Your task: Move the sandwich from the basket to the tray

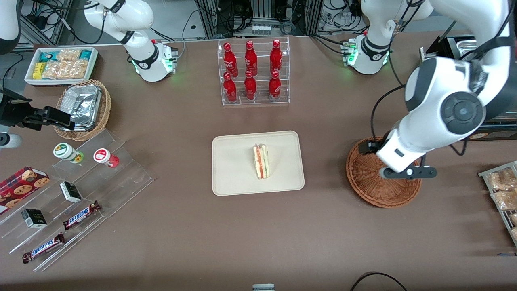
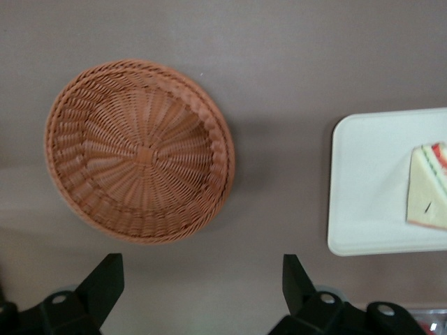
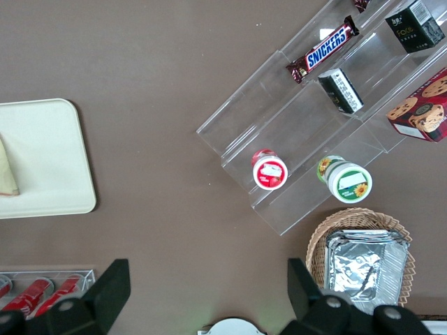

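Observation:
The sandwich (image 1: 261, 161) lies on the cream tray (image 1: 234, 178) in the middle of the table, its red and green cut edge showing. The reddish-brown wicker basket (image 1: 371, 190) sits beside the tray toward the working arm's end, and nothing is in it. In the left wrist view, the basket (image 2: 140, 150), the tray (image 2: 370, 181) and a corner of the sandwich (image 2: 429, 188) all lie well below the camera. My gripper (image 2: 201, 279) hangs high above the table by the basket's rim, open, with only bare tabletop between its fingers. The arm's wrist (image 1: 398, 159) covers part of the basket.
A clear rack of red bottles (image 1: 253, 72) stands farther from the front camera than the tray. Toward the parked arm's end are a clear stepped shelf of snacks (image 1: 80, 190), a tan basket with foil containers (image 1: 83, 107) and a white bin (image 1: 62, 64). Snack packets (image 1: 501, 190) lie at the working arm's end.

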